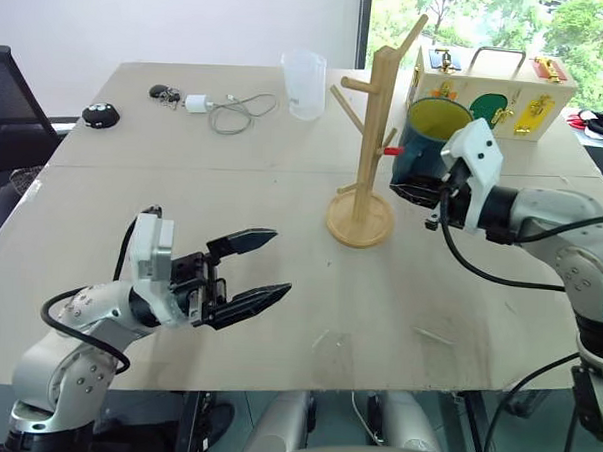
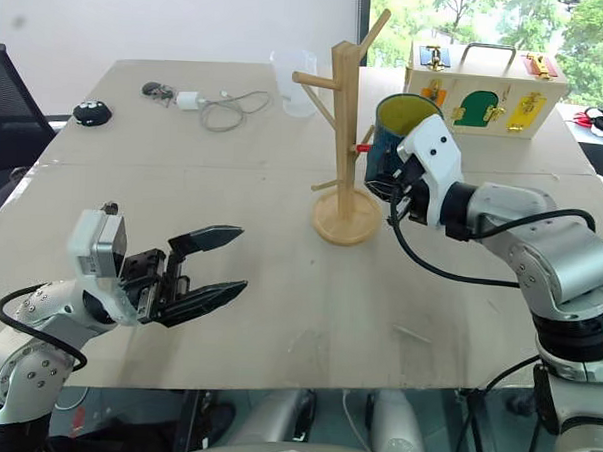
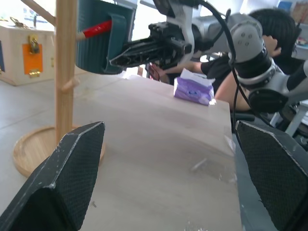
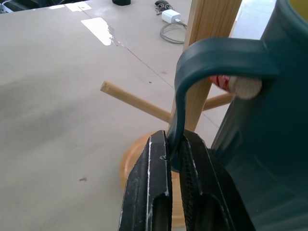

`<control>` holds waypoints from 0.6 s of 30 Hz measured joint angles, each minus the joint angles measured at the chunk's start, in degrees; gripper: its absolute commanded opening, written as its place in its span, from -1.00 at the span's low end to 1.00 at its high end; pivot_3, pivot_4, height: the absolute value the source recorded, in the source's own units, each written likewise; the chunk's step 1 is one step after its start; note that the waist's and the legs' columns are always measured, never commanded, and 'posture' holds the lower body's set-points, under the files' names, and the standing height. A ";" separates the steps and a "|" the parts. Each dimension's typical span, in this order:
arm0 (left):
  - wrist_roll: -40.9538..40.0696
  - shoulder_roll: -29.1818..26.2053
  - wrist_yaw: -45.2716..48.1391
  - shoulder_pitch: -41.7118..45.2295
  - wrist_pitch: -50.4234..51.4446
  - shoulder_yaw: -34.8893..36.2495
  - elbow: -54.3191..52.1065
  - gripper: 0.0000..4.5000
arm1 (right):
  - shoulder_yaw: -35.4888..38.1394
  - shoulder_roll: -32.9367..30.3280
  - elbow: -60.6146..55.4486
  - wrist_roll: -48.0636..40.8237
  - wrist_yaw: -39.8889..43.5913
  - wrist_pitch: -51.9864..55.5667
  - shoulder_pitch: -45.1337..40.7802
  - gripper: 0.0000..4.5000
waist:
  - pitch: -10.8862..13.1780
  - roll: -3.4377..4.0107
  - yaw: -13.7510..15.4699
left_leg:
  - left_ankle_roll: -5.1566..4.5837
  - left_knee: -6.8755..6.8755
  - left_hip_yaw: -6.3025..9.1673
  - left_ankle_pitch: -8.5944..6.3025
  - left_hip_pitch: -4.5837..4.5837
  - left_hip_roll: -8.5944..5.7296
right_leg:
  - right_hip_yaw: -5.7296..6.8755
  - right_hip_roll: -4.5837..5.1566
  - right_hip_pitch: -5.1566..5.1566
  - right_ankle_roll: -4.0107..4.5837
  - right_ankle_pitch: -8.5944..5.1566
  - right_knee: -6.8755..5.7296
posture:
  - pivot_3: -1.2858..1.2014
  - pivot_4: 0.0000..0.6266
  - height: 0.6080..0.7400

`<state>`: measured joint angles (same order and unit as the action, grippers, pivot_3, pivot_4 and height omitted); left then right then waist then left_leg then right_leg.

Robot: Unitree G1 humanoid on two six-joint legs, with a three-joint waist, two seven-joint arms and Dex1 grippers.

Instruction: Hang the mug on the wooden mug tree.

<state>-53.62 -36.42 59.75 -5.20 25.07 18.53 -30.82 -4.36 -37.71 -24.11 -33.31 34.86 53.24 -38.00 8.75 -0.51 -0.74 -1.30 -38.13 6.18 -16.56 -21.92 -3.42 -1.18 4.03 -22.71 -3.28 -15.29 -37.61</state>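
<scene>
Left claw [image 1: 248, 269]: nearest the camera, jaws spread wide, empty, low over the table [image 1: 397, 320].
Right claw [image 4: 175, 159]: pinched on the mug [image 1: 425, 141] handle's lower end.
Mug: glossy teal ceramic, aloft beside the wooden mug tree [image 1: 370, 139].
Key relation: red-tipped peg [image 4: 236, 84] already pokes through the handle loop.

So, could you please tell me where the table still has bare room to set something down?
The widest bare patch lies between the left claw and the mug tree, running along the near edge. It is crowded at the far side: keys, charger cable, clear cup and latch box.
</scene>
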 measured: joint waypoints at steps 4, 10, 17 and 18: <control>-2.37 0.08 -1.12 -2.28 -0.48 3.63 -1.36 1.00 | -1.75 0.94 2.25 1.47 1.01 -0.62 -0.97 -0.91 | 0.00 0.00 -0.14 | 0.00 0.01 -0.01 0.00 0.00 0.01 | -0.03 0.00 -0.02 0.00 0.00 0.00 | 0.03 -0.52 1.00; -5.07 0.15 -1.26 -5.72 -1.97 8.23 -3.58 1.00 | -2.65 2.64 3.06 2.55 1.98 -1.45 -1.54 -0.38 | 0.00 0.01 0.02 | 0.00 0.01 -0.01 0.00 -0.01 0.00 | -0.02 0.00 -0.01 0.00 0.00 0.01 | 0.03 -0.52 1.00; -6.44 1.33 -2.57 -4.95 -3.89 10.19 -3.95 1.00 | 6.15 1.02 -2.56 -5.24 4.58 0.44 2.62 0.33 | 0.00 0.00 0.55 | -0.01 0.01 0.06 -0.01 -0.07 -0.01 | 0.08 0.03 0.00 0.00 0.00 0.11 | 0.03 -0.52 1.00; -6.42 2.01 -2.92 -4.87 -4.18 10.05 -3.96 1.00 | 8.64 -0.20 -3.86 -6.95 4.98 0.91 4.50 0.33 | 0.00 0.00 0.70 | -0.01 0.02 0.07 -0.01 -0.08 -0.01 | 0.09 0.03 0.02 0.00 0.00 0.16 | 0.03 -0.52 1.00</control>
<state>-60.04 -34.42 56.83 -10.08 20.89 28.58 -34.79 4.28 -37.91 -27.97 -40.26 39.84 54.14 -33.50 8.76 -0.50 -0.03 -1.32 -38.11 6.25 -16.57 -22.00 -3.43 -1.09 4.06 -22.69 -3.27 -15.29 -37.45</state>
